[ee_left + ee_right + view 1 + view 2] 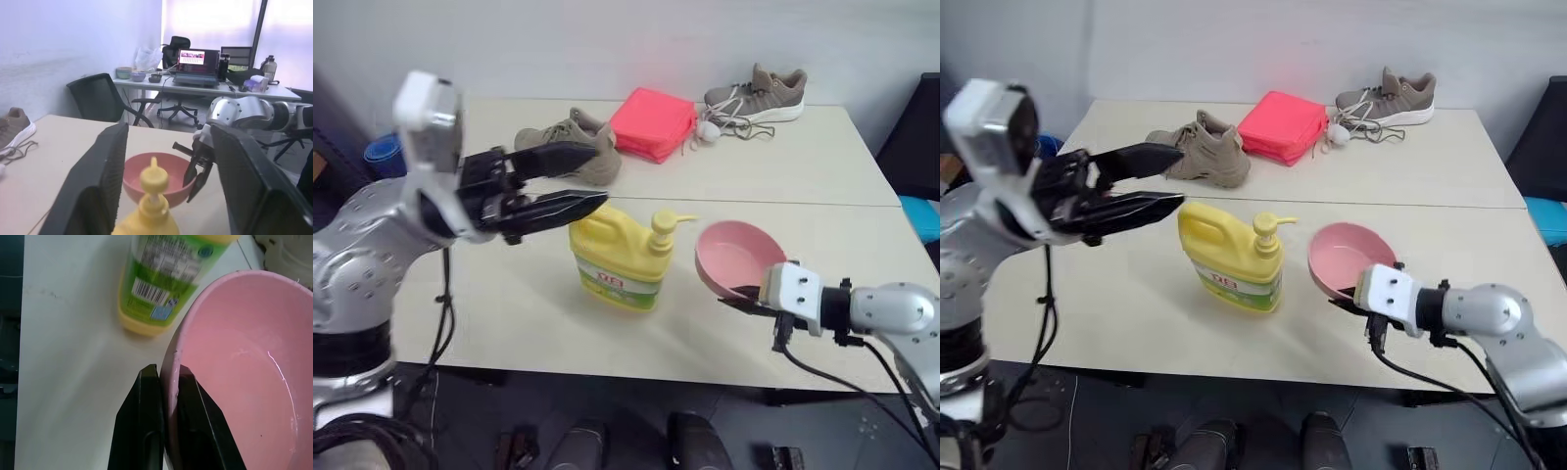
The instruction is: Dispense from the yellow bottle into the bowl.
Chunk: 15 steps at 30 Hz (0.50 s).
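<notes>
Over the worktop [822,166], as the head camera sees it, the left hand [597,176] hangs in the air just above and behind the handle side of the yellow bottle [612,259], its two black fingers spread apart with nothing between them. The bottle stands upright near the front edge, pump spout pointing toward the bowl [736,257]. The right hand [744,299] pinches the bowl's near rim and holds it tilted, open side turned to the spout, probably so that what comes out lands inside. Two shoes [570,142] and a folded pink-red cloth stack [651,122] lie well back, out of the way.

From the left wrist, the pump head [153,181] sits low between that hand's open fingers [105,186], with the pink bowl just beyond it and the other arm's fingers on its rim; this lines the hand up over the pump, likely for a press.

From the right wrist, the two fingers [146,431] are closed on the bowl's rim [171,382], one outside and one inside the wall. The bowl looks empty, and the bottle's labelled base stands just beside it on the worktop.
</notes>
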Each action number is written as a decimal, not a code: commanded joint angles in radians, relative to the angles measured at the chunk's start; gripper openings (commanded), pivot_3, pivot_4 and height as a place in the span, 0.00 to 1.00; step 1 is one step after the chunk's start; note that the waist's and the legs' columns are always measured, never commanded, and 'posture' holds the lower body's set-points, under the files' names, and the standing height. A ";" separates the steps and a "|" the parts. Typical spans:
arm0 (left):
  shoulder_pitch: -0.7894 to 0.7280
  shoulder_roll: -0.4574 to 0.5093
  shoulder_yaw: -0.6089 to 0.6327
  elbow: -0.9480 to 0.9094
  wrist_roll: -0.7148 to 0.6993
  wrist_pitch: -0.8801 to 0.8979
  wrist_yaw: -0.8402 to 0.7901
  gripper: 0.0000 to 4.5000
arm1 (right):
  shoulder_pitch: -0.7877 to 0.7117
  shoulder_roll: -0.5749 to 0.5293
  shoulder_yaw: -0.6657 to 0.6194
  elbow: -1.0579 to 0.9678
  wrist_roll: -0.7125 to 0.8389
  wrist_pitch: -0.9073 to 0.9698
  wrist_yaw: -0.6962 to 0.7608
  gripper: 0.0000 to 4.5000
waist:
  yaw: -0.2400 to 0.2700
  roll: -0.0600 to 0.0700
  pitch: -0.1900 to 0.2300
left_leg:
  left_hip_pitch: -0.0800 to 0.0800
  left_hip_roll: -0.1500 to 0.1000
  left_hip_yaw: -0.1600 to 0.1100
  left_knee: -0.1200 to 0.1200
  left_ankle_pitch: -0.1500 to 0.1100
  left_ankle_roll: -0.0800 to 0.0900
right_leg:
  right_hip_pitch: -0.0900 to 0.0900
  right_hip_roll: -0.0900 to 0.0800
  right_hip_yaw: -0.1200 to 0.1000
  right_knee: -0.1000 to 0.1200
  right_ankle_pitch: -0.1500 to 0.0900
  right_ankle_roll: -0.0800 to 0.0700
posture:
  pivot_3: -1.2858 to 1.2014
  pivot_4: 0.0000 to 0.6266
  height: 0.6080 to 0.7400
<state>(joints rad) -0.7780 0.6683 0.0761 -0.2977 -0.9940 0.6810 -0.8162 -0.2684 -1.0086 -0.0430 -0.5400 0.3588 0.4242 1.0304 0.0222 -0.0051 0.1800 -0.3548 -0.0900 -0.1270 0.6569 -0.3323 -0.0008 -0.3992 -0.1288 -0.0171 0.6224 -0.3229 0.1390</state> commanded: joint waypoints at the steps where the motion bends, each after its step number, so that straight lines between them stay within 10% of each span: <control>1: -0.049 -0.026 -0.070 0.029 0.103 -0.030 -0.028 0.35 | -0.074 -0.047 -0.006 -0.065 0.070 0.087 0.043 0.00 | 0.000 0.000 0.000 | 0.000 0.001 0.000 -0.001 0.000 0.000 | 0.000 0.000 0.000 -0.001 0.000 0.000 | 0.52 0.24 1.00; 6: -0.076 -0.083 -0.167 0.082 0.250 -0.046 -0.020 0.00 | -0.185 -0.086 0.019 -0.042 0.071 0.111 0.094 0.00 | 0.000 -0.001 0.000 | -0.007 0.000 0.001 -0.002 -0.001 0.001 | -0.008 -0.001 0.000 -0.001 0.000 0.000 | 0.52 0.24 1.00; 15: -0.052 -0.127 -0.219 0.050 0.316 -0.034 -0.063 0.00 | -0.330 -0.058 0.104 -0.049 0.088 0.185 0.123 0.00 | 0.003 -0.001 0.001 | -0.017 -0.001 0.001 0.008 -0.001 0.001 | -0.016 -0.001 0.000 0.003 0.001 0.002 | 0.52 0.24 1.00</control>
<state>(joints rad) -0.8327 0.5465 -0.1367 -0.2069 -0.6857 0.6482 -0.8690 -0.5816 -1.0732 0.0678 -0.5645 0.4270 0.6093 1.1463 0.0249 -0.0064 0.1807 -0.3721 -0.0909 -0.1261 0.6657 -0.3329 0.0001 -0.4147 -0.1302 -0.0170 0.6260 -0.3212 0.1410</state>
